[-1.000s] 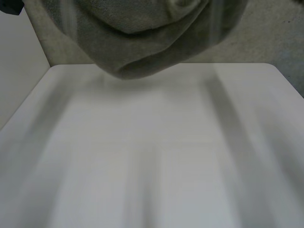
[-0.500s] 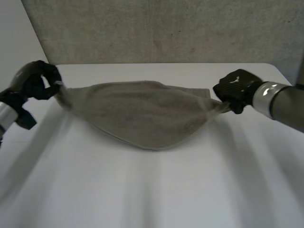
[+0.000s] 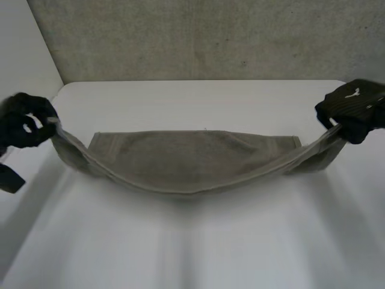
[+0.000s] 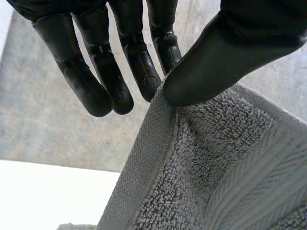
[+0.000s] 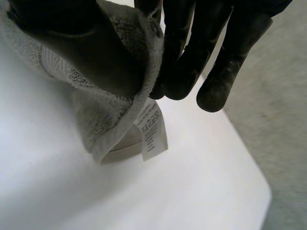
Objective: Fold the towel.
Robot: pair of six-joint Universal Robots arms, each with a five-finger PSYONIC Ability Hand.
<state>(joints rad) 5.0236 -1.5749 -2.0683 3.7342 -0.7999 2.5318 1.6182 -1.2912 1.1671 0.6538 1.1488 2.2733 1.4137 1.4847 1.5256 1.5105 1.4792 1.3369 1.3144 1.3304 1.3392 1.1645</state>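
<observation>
Towel point(image 3: 192, 161) is held low over the white table point(image 3: 192, 247), with its middle sagging onto it. The left end is pinched by the left hand point(image 3: 18, 117) between thumb and fingers. The right end, near the label point(image 5: 151, 130), is pinched by the right hand point(image 3: 352, 107). Only a little cloth is caught at each end, so a corner could be lost if it is pulled too hard. The long side is stretched from left to right.
</observation>
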